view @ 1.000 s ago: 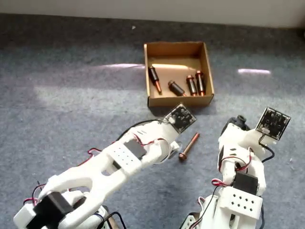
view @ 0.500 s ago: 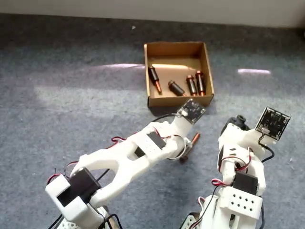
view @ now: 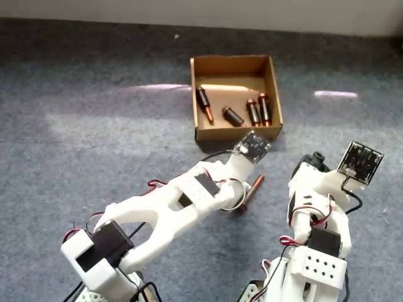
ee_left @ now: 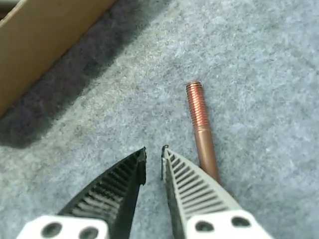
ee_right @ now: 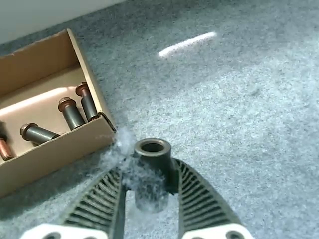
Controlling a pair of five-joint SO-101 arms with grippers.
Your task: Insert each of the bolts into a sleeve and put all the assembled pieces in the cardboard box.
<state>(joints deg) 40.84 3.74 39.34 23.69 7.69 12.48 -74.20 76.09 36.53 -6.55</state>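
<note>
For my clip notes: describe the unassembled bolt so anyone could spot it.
Find the cardboard box on the grey carpet. Just outside its near wall, beside the left gripper, lies a copper bolt. Unlike the pieces in the box, it has no dark sleeve.

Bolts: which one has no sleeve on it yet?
The bare copper bolt lying on the carpet beside the left gripper, outside the cardboard box. The four bolts in the box each sit in a dark sleeve.

The left arm (view: pixel 167 211) and right arm (view: pixel 318 201) are white plastic shells with black servo blocks, looping red and black cables, and ribbed fingers (ee_left: pixel 192 184)
</note>
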